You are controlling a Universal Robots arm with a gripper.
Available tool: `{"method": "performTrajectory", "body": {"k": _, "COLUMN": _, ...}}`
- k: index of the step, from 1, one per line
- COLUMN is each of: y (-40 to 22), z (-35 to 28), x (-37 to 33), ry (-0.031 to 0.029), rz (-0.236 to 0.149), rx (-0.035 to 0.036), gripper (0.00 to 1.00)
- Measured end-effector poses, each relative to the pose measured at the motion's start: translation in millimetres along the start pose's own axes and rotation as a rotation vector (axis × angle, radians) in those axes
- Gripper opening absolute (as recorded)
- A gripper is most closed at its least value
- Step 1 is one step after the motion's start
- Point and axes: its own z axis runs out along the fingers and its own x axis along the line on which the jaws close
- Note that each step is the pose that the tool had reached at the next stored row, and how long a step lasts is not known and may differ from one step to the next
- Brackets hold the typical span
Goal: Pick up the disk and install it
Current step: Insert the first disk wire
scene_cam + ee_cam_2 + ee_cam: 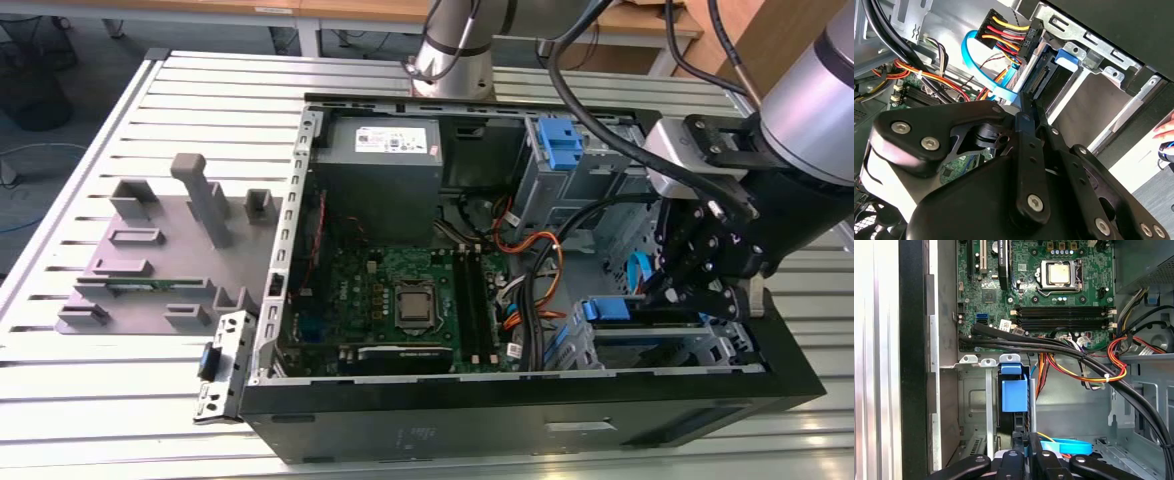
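Exterior view: my gripper [667, 290] hangs inside the open computer case [400, 430], at the drive cage [667, 345] in its corner. The disk [617, 309] sits just below my fingertips, its blue carrier showing at the cage mouth, apparently partly seated.

Second wrist view: my fingers [1026, 132] stand close together, edge-on against the disk [1041, 75]. Whether they pinch it or merely press on it, I cannot tell. A blue ribbon cable [979, 70] and a bundle of coloured power wires [1004, 30] loop right beside the fingertips.

First wrist view: the disk [1014, 395] stands on edge straight ahead of my fingers, between the cage rails.

Risks, as I judge them: a tilted drive jams on the rails; the ribbon cable gets trapped under it; wires snag my linkage.
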Motion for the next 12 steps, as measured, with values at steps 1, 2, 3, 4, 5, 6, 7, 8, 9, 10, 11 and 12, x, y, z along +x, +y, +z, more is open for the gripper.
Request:
{"method": "performTrajectory", "body": {"k": 1, "y": 0.0, "z": 0.7, "x": 0.0, "ry": -0.0005, "rz": 0.0, "rx": 0.0, "gripper": 0.16}}
{"method": "performTrajectory", "body": {"k": 2, "y": 0.0, "z": 1.7, "x": 0.1, "ry": -0.0006, "rz": 0.0, "rx": 0.0, "gripper": 0.16}}
{"method": "performTrajectory", "body": {"k": 3, "y": 0.0, "z": 2.3, "x": 0.1, "ry": -0.0002, "rz": 0.0, "rx": 0.0, "gripper": 0.16}}
{"method": "performTrajectory", "body": {"k": 4, "y": -0.1, "z": 2.8, "x": 0.1, "ry": 0.0, "rz": 0.0, "rx": 0.0, "gripper": 0.16}}
{"method": "performTrajectory", "body": {"k": 5, "y": -0.1, "z": 2.8, "x": 0.1, "ry": 0.0002, "rz": 0.0, "rx": 0.0001, "gripper": 0.16}}
{"method": "performTrajectory", "body": {"k": 6, "y": -0.1, "z": 2.8, "x": 0.1, "ry": 0.0002, "rz": 0.0, "rx": 0.0, "gripper": 0.16}}
{"method": "performTrajectory", "body": {"k": 7, "y": 0.0, "z": 2.9, "x": 0.1, "ry": 0.0001, "rz": 0.0, "rx": 0.0, "gripper": 0.16}}
{"method": "performTrajectory", "body": {"k": 8, "y": -0.1, "z": 3.1, "x": 0.1, "ry": -0.0001, "rz": 0.0, "rx": 0.0, "gripper": 0.16}}
{"method": "performTrajectory", "body": {"k": 9, "y": -0.1, "z": 3.1, "x": 0.1, "ry": -0.0001, "rz": 0.0, "rx": 0.0, "gripper": 0.16}}
{"method": "performTrajectory", "body": {"k": 10, "y": -0.1, "z": 3.1, "x": 0.1, "ry": -0.0002, "rz": 0.0, "rx": 0.0, "gripper": 0.16}}
{"method": "performTrajectory", "body": {"k": 11, "y": 0.0, "z": 3.1, "x": 0.1, "ry": -0.0001, "rz": 0.0, "rx": 0.0, "gripper": 0.16}}
{"method": "performTrajectory", "body": {"k": 12, "y": -0.1, "z": 3.1, "x": 0.1, "ry": -0.0001, "rz": 0.0, "rx": 0.0, "gripper": 0.16}}
